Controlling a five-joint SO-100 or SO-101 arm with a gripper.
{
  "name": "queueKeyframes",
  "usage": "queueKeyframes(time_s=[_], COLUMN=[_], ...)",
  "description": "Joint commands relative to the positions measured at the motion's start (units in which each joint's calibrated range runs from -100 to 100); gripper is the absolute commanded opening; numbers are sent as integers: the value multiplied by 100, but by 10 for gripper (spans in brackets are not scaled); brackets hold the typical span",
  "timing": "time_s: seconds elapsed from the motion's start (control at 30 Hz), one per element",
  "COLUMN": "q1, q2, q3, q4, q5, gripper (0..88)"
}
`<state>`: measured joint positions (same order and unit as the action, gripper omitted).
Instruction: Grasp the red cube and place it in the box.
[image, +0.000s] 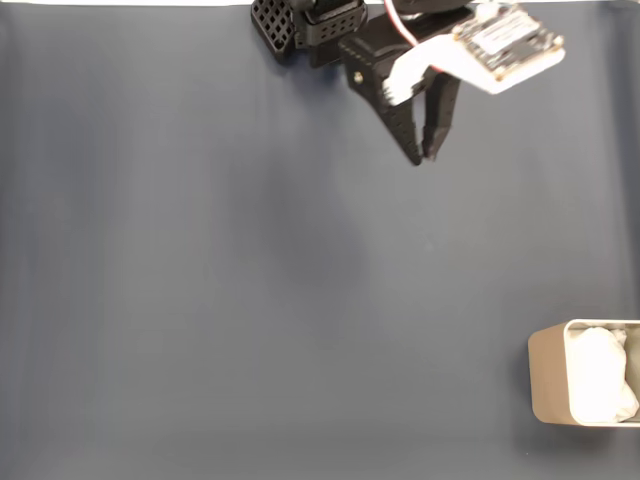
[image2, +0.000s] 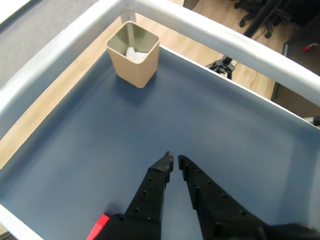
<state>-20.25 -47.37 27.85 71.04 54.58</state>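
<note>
Up at the top edge of the fixed view, a little right of the middle, my pincer (image: 424, 157) points down over the dark blue-grey mat (image: 250, 300), its two black fingers drawn almost together so that their tips nearly meet, and nothing sits between them. A pale circuit board (image: 508, 45) rides on my wrist just to the right of the fingers, with a white cable (image: 408, 72) running across the black housing. In the wrist view my pincer (image2: 175, 161) reaches up from the bottom edge, the fingers (image2: 152, 187) spread at their bases and closing to a thin gap at the tips, bare mat showing through that gap. A small patch of red (image2: 99, 227) shows at the bottom edge, left of my left finger and partly hidden by the black body; I cannot tell whether it is the cube. Over in the fixed view the box (image: 547, 375) lies at the lower right corner, cut by the frame's edge, with white padding (image: 598, 375) inside. From my wrist the box (image2: 132, 62) stands far ahead near the upper left, beside the pale rail (image2: 55, 55) that borders the mat, well apart from my fingertips
</note>
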Motion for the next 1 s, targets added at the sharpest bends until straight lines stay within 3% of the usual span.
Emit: queueKeyframes(time_s=[0.0, 0.97], q1=[-333, -2755], q2=[-315, -575], q3=[144, 1348], q4=[-30, 150], q5=[15, 166], gripper=[0, 39])
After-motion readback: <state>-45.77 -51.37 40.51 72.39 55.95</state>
